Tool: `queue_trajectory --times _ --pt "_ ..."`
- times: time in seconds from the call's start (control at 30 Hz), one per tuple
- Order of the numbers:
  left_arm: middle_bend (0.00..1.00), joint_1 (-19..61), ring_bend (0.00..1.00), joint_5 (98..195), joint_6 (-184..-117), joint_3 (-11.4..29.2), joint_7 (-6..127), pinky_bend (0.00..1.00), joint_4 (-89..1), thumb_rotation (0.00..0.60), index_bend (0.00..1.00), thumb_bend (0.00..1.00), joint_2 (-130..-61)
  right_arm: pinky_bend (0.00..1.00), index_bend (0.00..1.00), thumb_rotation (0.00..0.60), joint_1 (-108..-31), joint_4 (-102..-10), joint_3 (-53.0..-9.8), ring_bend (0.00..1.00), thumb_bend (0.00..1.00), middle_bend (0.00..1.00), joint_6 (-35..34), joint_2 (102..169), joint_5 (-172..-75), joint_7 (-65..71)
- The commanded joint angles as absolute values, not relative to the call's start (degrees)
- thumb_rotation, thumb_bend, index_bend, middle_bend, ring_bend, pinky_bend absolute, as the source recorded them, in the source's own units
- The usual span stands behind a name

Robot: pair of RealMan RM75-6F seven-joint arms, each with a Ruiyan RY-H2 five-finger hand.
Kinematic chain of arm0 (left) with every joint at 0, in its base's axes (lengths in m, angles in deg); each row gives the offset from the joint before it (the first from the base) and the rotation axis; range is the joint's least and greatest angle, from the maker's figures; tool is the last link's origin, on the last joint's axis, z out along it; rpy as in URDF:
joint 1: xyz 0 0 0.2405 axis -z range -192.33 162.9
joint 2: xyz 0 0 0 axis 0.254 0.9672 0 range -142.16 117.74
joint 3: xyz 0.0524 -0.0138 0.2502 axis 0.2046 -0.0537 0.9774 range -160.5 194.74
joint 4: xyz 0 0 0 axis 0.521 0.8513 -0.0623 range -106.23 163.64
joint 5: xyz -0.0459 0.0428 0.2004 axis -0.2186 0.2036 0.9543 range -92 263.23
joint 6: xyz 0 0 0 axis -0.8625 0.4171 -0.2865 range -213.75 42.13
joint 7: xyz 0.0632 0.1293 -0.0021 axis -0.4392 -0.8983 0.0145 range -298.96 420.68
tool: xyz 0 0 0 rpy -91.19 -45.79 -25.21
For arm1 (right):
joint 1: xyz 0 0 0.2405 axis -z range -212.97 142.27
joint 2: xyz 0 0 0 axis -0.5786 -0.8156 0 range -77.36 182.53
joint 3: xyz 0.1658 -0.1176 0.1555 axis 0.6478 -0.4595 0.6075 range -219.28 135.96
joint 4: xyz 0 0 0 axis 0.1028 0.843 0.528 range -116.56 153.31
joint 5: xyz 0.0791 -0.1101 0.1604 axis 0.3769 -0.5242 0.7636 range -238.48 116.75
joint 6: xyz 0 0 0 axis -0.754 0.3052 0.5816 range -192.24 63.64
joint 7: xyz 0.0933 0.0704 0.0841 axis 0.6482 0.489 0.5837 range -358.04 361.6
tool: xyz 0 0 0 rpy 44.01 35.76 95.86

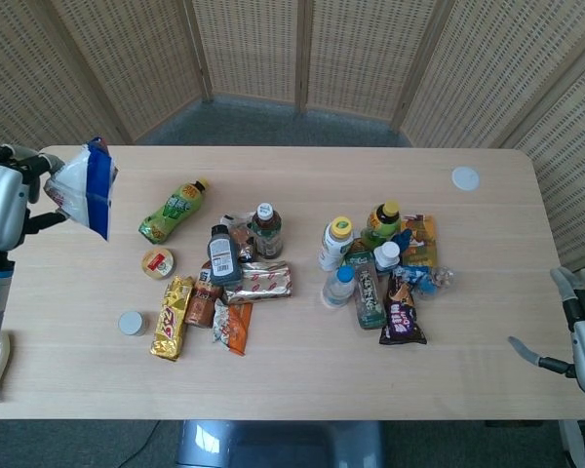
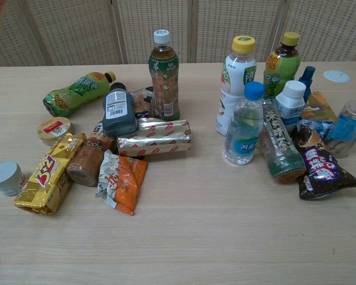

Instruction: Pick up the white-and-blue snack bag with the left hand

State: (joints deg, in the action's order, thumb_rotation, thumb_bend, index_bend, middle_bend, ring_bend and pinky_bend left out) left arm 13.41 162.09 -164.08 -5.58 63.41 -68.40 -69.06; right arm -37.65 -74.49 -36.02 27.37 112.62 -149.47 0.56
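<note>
White-and-blue snack bag, gripped by left hand, shows fully only overhead.

The pale wood-grain tabletop looks smooth and matt. The gold foil-wrapped snack bar shines glossy, as does the crinkled white-and-blue plastic snack bag. The clear plastic water bottle glints. The woven wicker screen looks rough.

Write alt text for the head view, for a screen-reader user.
The left robot hand holds the white-and-blue snack bag raised at the left end of the wooden table. Two clusters of bottles and snack packs sit mid-table, including a green bottle lying on its side. The right robot hand, holding nothing, shows at the lower right edge.
</note>
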Motion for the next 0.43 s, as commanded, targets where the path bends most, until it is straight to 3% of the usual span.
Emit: queue_trajectory --times 0.03,0.43 --pt "0.67 13.05 0.82 161.59 -165.18 -6.93 63.68 0.40 -70.40 0.600 0.66 0.41 -67.23 0.00 0.00 0.206 -37.49 -74.15 -36.11 0.00 0.15 0.00 27.49 112.89 -149.41 0.89" --pt "0.66 13.65 0.82 161.20 -165.09 -6.89 62.08 0.40 -73.09 0.600 0.66 0.41 -65.85 0.00 0.00 0.205 -36.33 -73.28 -36.56 0.00 0.15 0.00 28.67 113.22 -149.38 1.99"
